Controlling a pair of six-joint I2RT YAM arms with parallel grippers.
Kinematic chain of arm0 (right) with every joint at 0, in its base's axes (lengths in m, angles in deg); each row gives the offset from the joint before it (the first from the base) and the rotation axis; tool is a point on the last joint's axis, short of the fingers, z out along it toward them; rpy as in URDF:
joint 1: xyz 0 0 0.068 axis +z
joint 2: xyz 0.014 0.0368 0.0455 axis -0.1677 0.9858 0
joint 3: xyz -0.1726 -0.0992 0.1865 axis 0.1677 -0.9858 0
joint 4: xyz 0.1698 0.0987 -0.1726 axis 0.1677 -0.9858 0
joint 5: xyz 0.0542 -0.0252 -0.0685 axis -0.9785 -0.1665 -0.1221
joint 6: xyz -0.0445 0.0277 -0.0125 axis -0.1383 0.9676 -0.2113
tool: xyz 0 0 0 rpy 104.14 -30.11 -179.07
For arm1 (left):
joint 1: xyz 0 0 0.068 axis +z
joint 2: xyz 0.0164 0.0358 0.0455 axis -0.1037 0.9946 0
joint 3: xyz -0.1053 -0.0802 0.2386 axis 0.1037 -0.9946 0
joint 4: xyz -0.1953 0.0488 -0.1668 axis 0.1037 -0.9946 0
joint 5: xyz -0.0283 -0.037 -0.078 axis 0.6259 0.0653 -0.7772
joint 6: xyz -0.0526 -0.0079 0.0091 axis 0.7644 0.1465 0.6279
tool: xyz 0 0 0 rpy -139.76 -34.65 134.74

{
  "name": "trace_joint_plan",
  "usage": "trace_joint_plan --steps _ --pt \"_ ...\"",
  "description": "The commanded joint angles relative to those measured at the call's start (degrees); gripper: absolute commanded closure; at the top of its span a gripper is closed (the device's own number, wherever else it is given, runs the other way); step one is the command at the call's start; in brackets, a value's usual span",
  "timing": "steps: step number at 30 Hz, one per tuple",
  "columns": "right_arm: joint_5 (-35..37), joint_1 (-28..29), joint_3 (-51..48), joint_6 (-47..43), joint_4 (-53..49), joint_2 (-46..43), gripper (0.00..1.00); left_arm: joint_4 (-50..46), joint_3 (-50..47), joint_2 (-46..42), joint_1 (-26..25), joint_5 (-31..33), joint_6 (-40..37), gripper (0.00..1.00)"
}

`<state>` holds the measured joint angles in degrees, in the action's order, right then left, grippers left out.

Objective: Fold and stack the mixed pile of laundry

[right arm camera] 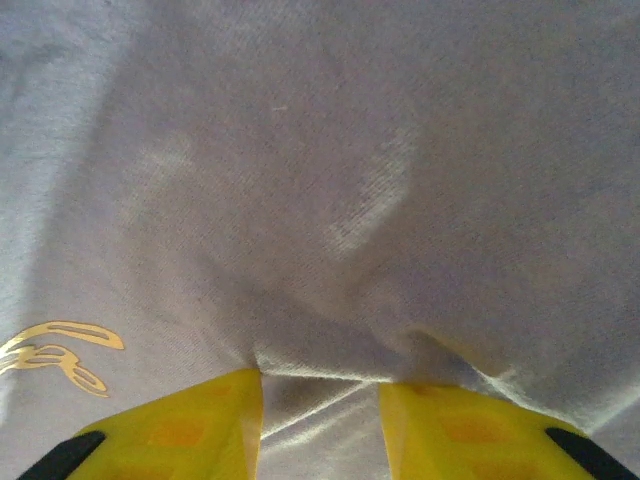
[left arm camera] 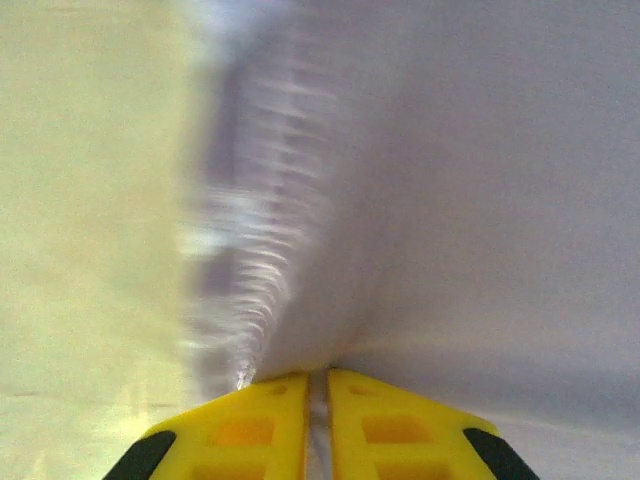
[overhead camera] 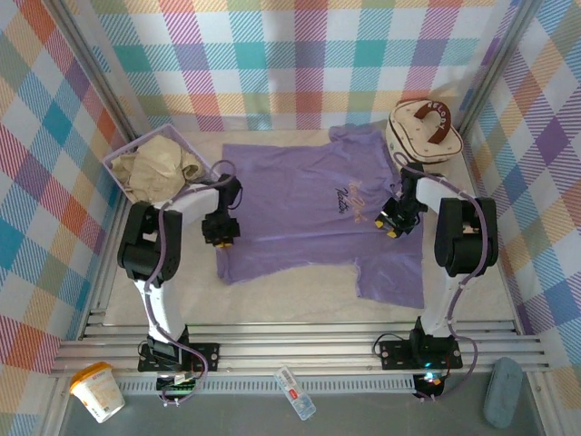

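The lavender T-shirt [overhead camera: 309,204] lies spread flat on the table, its gold script print [overhead camera: 343,195] facing up. My left gripper [overhead camera: 222,232] sits at the shirt's left edge. In the left wrist view this gripper [left arm camera: 317,378] has its yellow fingers [left arm camera: 265,420] almost touching, shut on a thin ridge of the lavender T-shirt [left arm camera: 470,200]. My right gripper [overhead camera: 392,222] rests on the shirt's right side. In the right wrist view this gripper [right arm camera: 320,375] is partly shut, and the shirt cloth [right arm camera: 330,180] puckers between its fingers [right arm camera: 200,425]. The beige garment [overhead camera: 162,166] lies crumpled in the basket.
The lavender perforated basket [overhead camera: 116,168] stands at the back left. A cream round case with a brown handle [overhead camera: 424,127] sits at the back right, just beyond the right arm. Plaid walls close in on three sides. A cup [overhead camera: 98,391] and a bottle [overhead camera: 295,392] lie beyond the front rail.
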<state>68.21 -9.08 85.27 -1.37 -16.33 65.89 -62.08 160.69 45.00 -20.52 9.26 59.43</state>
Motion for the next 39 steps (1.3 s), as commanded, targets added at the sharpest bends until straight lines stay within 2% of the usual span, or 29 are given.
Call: trace_joint_plan --steps 1,6,10,12,13,15,17,19,22,27,30,31,33,39 --pt "2.7 -0.2 -0.1 1.3 0.1 1.6 0.62 -6.8 -1.3 -3.3 4.0 9.4 -0.9 0.86" --pt "3.2 -0.2 0.2 1.7 0.2 1.7 0.62 -8.3 0.6 -6.7 5.8 9.7 -1.0 0.84" --pt "2.3 -0.2 0.4 0.8 -0.6 -0.4 0.6 -7.6 3.1 -8.6 4.4 -1.2 -0.2 0.8" --pt "2.2 -0.1 0.4 -0.3 -1.7 -3.3 0.56 -4.8 3.5 -10.6 1.4 -8.0 0.9 0.77" --pt "2.6 -0.2 0.3 -0.7 -2.6 -4.8 0.52 -3.2 3.5 -11.2 -0.2 -10.5 1.6 0.76" --pt "4.3 -0.2 0.0 -1.5 -5.4 -8.2 0.34 0.7 3.0 -11.8 -3.9 -15.1 4.1 0.74" --pt "6.0 -0.2 -0.6 -2.4 -8.4 -10.7 0.21 4.7 1.7 -11.2 -6.6 -17.2 6.8 0.74" --pt "8.3 -0.2 -2.4 -2.5 -11.5 -14.0 0.0 8.5 -0.2 -9.7 -8.2 -18.5 9.1 0.74" --pt "9.6 -0.6 -7.3 -1.2 -13.6 -18.6 0.01 12.5 -3.6 -6.7 -8.5 -20.6 11.3 0.74" --pt "8.3 -0.6 -19.3 2.6 -13.9 -25.6 0.0 13.6 -6.2 -2.4 -8.2 -17.7 8.4 0.74" --pt "6.6 -0.5 -25.5 5.3 -12.1 -30.5 0.22 14.3 -6.5 -0.5 -7.5 -16.8 7.5 0.73" --pt "6.8 -0.3 -27.5 6.8 -12.0 -32.3 0.32 14.5 -6.4 0.2 -7.2 -16.8 7.4 0.73" --pt "8.1 -0.1 -29.8 8.5 -12.6 -35.1 0.44 14.7 -6.2 1.3 -6.5 -16.8 7.2 0.73" --pt "11.4 0.3 -34.8 12.4 -14.6 -37.6 0.49 13.9 -4.6 2.5 -5.4 -16.5 5.7 0.72"
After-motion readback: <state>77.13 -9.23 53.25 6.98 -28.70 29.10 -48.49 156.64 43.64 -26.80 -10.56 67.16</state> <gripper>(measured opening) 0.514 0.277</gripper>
